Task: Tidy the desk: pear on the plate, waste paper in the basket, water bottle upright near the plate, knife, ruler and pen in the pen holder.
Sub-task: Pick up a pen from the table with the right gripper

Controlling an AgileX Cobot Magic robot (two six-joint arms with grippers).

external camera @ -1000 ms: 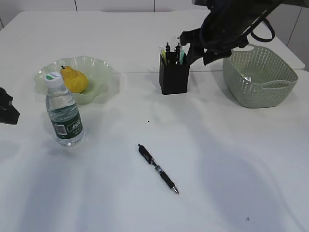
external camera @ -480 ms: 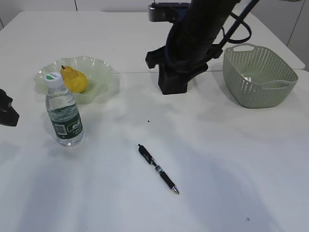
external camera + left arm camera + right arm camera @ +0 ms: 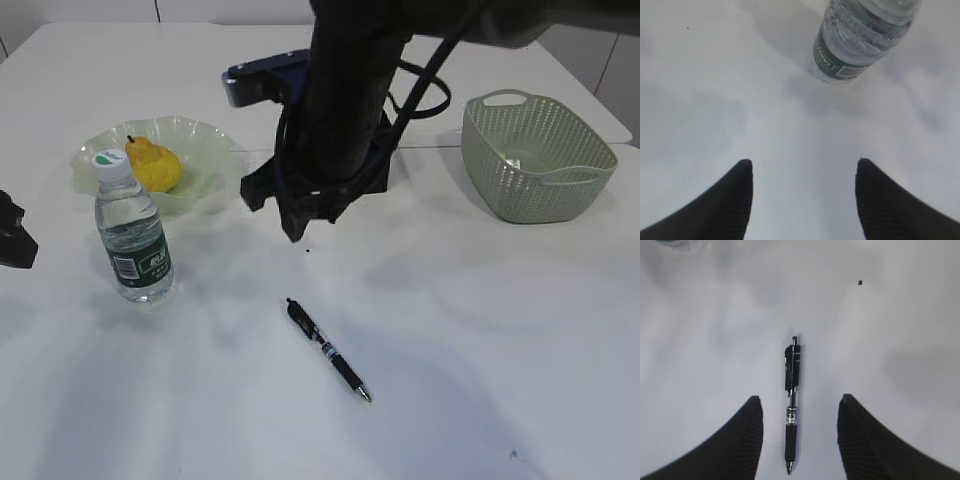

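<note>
The pen [image 3: 792, 400] lies flat on the white counter [image 3: 480, 330], right between the two right fingers [image 3: 797, 440] but lower down, not touching them. These fingers are apart and hold nothing. The left fingers [image 3: 802, 195] are wide apart too, empty, with the water bottle [image 3: 860, 40] standing ahead of them.

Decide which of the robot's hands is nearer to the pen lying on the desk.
Right. The right hand hangs open above the desk, just behind the pen, which its wrist view frames between the fingers. The left hand sits at the desk's far left edge, beyond the water bottle.
</note>
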